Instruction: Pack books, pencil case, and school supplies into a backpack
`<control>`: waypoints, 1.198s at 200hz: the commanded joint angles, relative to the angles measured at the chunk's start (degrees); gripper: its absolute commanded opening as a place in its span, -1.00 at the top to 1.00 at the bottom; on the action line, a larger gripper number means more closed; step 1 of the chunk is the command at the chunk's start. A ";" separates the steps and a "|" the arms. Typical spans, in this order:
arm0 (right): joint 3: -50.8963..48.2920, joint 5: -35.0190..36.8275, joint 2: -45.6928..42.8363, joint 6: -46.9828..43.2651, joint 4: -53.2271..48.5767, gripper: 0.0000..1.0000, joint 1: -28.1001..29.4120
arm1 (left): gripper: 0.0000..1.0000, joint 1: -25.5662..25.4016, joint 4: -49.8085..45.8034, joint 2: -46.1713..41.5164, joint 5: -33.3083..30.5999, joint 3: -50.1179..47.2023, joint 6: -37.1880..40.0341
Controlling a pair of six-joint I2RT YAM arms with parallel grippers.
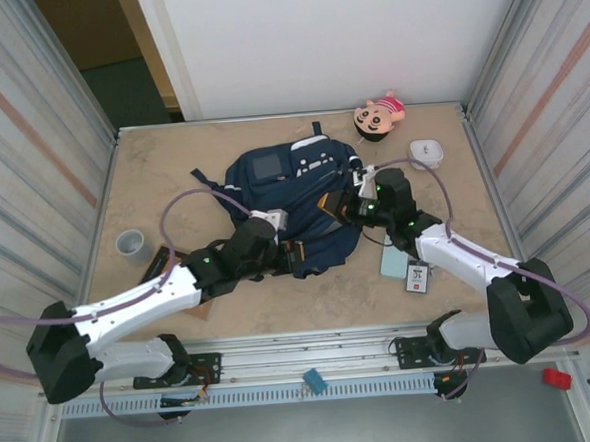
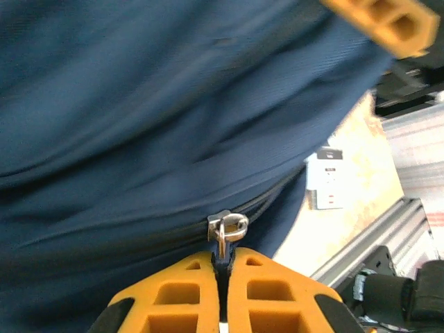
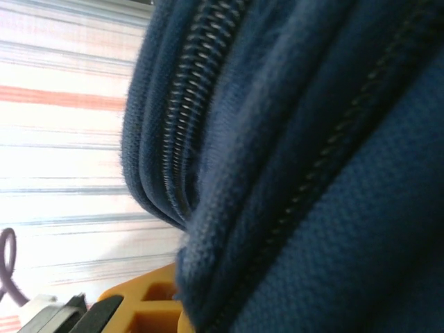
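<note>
I see the backpack (image 1: 292, 206) in deep navy, with white patches on its top pocket and a dark zip. The zip pull (image 2: 225, 229) is silvery metal. My left fingers (image 2: 173, 298) are bright orange. The pencil case (image 1: 393, 262) is pale teal. The school supplies (image 1: 418, 277) pack is white with black print. The cup (image 1: 132, 243) is grey, the doll (image 1: 379, 117) pink with black hair, the bench (image 1: 172, 168) mottled beige.

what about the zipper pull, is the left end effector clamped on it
Yes, the left end effector is shut on the metal zipper pull.
</note>
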 commanded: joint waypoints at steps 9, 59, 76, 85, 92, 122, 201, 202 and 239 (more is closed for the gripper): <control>9.70 -13.23 -1.07 -13.56 -13.95 0.89 -7.79 | 1.00 3.12 -4.72 -5.71 -3.69 -3.42 4.98; 11.55 -16.43 0.58 -11.16 -14.07 -0.09 -10.91 | 1.00 4.56 5.32 -7.20 1.43 -6.67 11.64; 7.26 -9.73 -0.94 -4.39 -7.11 -0.29 -6.28 | 1.00 4.55 9.18 -5.30 3.52 -5.40 11.92; 4.72 -5.41 -1.56 -0.65 -2.66 -0.33 -3.22 | 1.00 4.35 10.76 -4.14 4.66 -4.87 11.78; 2.93 -1.96 -1.85 1.63 0.32 -0.34 -0.83 | 1.00 4.23 11.99 -3.35 5.34 -4.54 11.77; 1.21 5.41 -1.61 4.33 3.44 0.28 4.51 | 1.00 3.98 12.65 -1.44 6.47 -3.36 11.57; 19.40 -17.20 -1.22 -17.65 -23.42 1.00 -9.16 | 1.00 16.38 4.56 -10.43 1.36 -8.97 14.03; 19.85 -17.57 -1.19 -18.03 -23.97 1.00 -9.24 | 1.00 16.64 4.54 -10.58 1.37 -9.10 14.08; 32.16 -29.34 3.53 -28.02 -36.28 1.00 -13.80 | 1.00 26.04 6.54 -11.00 3.96 -12.02 18.93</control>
